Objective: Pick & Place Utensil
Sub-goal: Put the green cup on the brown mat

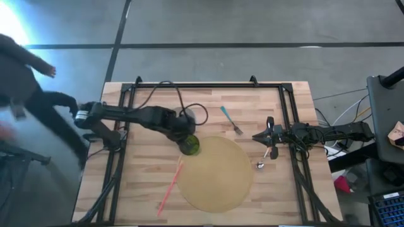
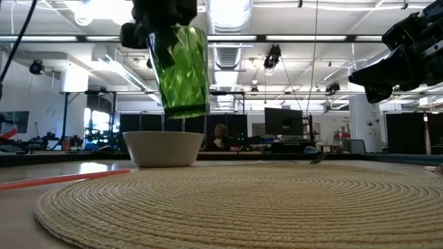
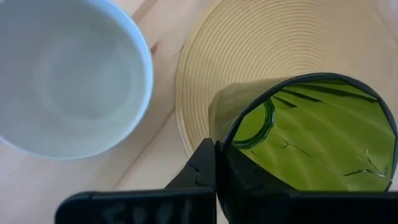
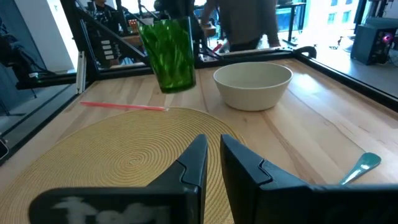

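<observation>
My left gripper point(image 1: 188, 140) is shut on a green ribbed cup point(image 2: 181, 69), held in the air over the far left edge of the round woven mat point(image 1: 214, 176). A white bowl point(image 4: 252, 84) rests on its base on the wood just beyond the mat; in the high view my left arm hides it. A teal-handled fork point(image 1: 230, 119) lies flat on the table, far-right of the mat. My right gripper point(image 4: 212, 146) hovers off the mat's right side, its fingers a narrow gap apart and holding nothing. My left gripper holds the green cup by its rim point(image 3: 219, 142), the wall pinched with one finger point(image 3: 202, 168) outside and the other inside. The fingers come from above, pointing down. The cup hangs below them, lifted clear of mat and table, nearly upright with a slight tilt.
A pink straw point(image 1: 169, 187) lies on the wood at the mat's left edge. Small objects point(image 1: 265, 157) lie below my right gripper. Black frame rails point(image 1: 287, 126) run along the table's sides and far edge. A person point(image 1: 25, 82) moves off the table's left side.
</observation>
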`<state>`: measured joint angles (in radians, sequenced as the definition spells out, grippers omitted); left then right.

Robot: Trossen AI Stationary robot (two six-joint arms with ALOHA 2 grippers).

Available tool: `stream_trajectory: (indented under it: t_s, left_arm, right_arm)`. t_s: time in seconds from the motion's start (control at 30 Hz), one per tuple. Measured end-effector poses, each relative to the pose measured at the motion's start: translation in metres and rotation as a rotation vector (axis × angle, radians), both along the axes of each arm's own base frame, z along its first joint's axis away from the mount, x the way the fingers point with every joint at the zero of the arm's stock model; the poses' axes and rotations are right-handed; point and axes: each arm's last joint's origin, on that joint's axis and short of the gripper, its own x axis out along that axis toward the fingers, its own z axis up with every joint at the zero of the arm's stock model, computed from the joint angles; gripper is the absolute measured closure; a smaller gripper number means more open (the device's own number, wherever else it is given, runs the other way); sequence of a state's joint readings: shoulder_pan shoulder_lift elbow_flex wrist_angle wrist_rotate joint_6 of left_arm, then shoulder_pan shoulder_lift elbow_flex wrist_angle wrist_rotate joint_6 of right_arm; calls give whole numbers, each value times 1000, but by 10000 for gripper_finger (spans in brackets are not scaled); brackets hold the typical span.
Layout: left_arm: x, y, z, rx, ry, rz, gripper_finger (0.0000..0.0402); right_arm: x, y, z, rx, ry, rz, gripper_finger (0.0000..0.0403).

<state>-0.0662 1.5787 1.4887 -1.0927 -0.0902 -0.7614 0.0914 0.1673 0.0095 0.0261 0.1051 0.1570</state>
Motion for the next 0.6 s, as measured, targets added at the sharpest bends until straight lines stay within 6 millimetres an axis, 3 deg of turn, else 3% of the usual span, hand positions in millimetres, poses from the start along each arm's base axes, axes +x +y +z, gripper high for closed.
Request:
stream_trajectory:
  t_s: [0.6]
  left_arm:
    - [25, -9, -39, -48, 112, 74, 399]
  right_arm:
    - [0, 0, 0, 0, 0, 0, 360]
